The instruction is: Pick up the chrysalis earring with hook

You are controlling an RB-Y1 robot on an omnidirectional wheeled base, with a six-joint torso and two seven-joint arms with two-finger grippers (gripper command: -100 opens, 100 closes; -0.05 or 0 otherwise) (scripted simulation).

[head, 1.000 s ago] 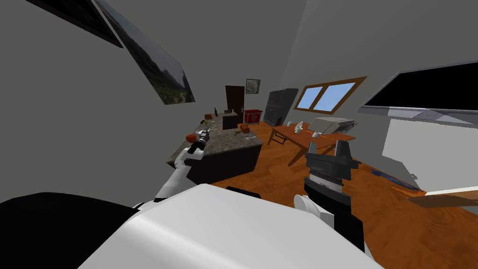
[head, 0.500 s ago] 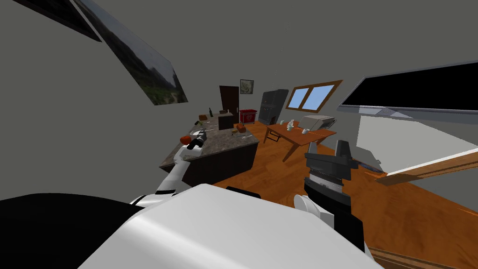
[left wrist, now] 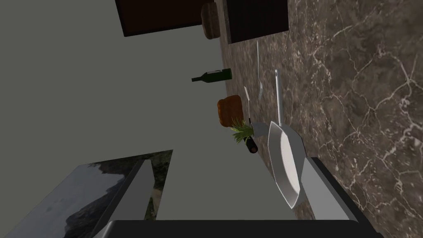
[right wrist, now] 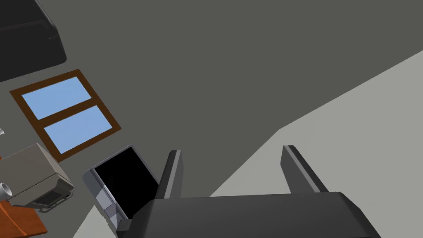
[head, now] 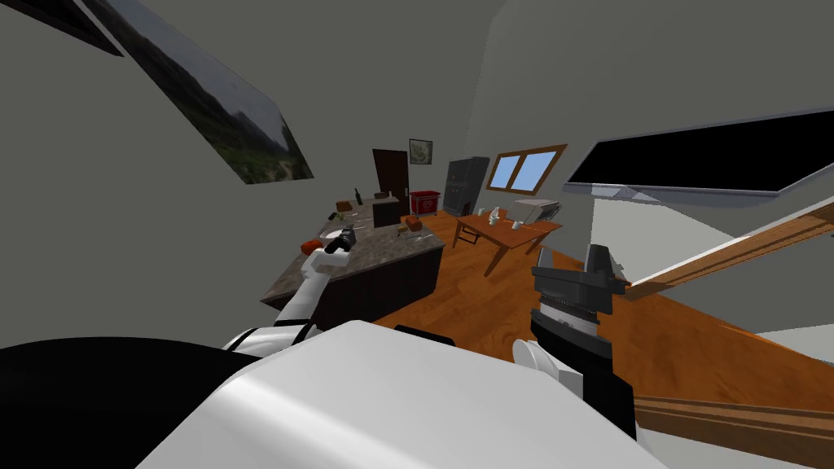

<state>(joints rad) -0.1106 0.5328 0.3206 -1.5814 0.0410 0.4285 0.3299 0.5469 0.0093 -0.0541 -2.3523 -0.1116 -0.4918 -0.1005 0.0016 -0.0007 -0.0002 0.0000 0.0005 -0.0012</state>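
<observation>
- Your left gripper (head: 345,238) is reached out over the dark marbled counter (head: 391,246) by the wall. In its wrist view, its fingers (left wrist: 134,188) stand wide apart with nothing between them.
- A pale frying pan (left wrist: 285,165) lies on the counter with its bowl close against one of those fingers. You cannot tell whether they touch. The pan's long handle points away from the gripper.
- Just past the pan stands a small leafy plant (left wrist: 243,133) in a white pot, with a short dark red thing (left wrist: 250,145) beside it.
- Farther along you have an orange-brown loaf (left wrist: 229,110), then a knife (left wrist: 247,96) and a fork (left wrist: 259,78) lying flat on the stone.
- Beyond them a green bottle (left wrist: 212,76) stands upright near the wall side, and a dark box (left wrist: 256,20) sits at the far end of the counter.
- You cannot tell where the earring lies: the small things on the counter are too fine to make out.
- Your right gripper (head: 574,262) is raised on your right, well apart from the counter and above the wooden floor (head: 489,301). Its two fingers are spread and hold nothing.
</observation>
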